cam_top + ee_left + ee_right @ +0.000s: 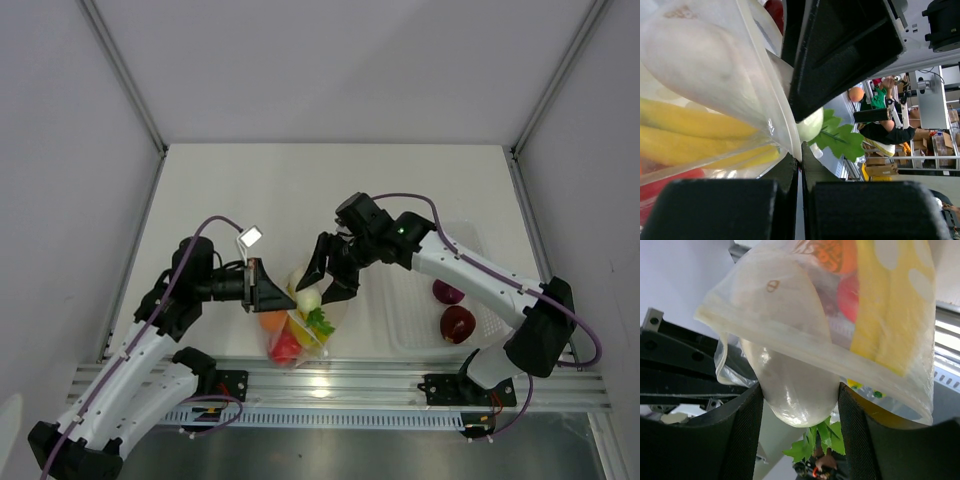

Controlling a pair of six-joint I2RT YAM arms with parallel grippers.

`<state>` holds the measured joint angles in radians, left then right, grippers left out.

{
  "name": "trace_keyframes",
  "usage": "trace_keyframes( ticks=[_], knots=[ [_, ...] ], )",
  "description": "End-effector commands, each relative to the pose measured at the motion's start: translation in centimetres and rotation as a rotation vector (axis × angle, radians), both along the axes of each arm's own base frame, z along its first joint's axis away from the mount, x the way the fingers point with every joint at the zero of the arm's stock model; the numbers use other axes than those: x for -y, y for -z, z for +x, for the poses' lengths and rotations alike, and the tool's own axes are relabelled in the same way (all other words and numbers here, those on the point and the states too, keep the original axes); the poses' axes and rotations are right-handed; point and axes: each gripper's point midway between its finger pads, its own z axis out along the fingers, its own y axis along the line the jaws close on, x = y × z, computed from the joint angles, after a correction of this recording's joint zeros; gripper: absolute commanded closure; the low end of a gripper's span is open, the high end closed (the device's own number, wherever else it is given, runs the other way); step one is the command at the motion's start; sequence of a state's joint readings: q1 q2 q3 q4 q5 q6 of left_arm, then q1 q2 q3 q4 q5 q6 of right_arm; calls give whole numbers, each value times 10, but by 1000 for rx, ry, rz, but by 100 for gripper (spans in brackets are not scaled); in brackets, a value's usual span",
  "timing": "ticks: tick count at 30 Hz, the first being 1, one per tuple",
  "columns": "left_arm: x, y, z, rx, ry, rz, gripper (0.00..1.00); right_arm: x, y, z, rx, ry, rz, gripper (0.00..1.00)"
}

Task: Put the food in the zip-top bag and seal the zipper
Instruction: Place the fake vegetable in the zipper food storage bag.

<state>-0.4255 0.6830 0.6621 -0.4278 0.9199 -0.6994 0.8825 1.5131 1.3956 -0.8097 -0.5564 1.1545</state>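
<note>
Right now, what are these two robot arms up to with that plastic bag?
The left gripper pinches one edge of the clear bag. The right gripper holds a white vegetable with green leaves, partly inside the bag's mouth. A banana, an orange ball and a red fruit are already inside. A dark red piece and a purple piece lie in the tray. The bag is not sealed yet.

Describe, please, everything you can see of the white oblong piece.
The white oblong piece is smooth, glossy and plastic-looking, with green leaves at one end. The right gripper clasps it between its two fingers. Its leafless end sits inside the mouth of the zip-top bag, under the clear film; the leafy end pokes outside. The left gripper, shut, pinches the bag's edge.
</note>
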Motion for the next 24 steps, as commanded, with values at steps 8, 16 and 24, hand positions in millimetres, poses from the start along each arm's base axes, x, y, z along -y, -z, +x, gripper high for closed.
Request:
trace_keyframes(
  ticks=[8,16,24],
  knots=[
    [4,-23,-8,45,40,-75,99,-17,6,25,181,133,-36,57],
    [5,-27,-5,45,33,-87,99,-24,24,15,265,74,-64,35],
    [5,-22,-4,43,28,-77,99,-8,6,13,428,36,-78,12]
  ],
)
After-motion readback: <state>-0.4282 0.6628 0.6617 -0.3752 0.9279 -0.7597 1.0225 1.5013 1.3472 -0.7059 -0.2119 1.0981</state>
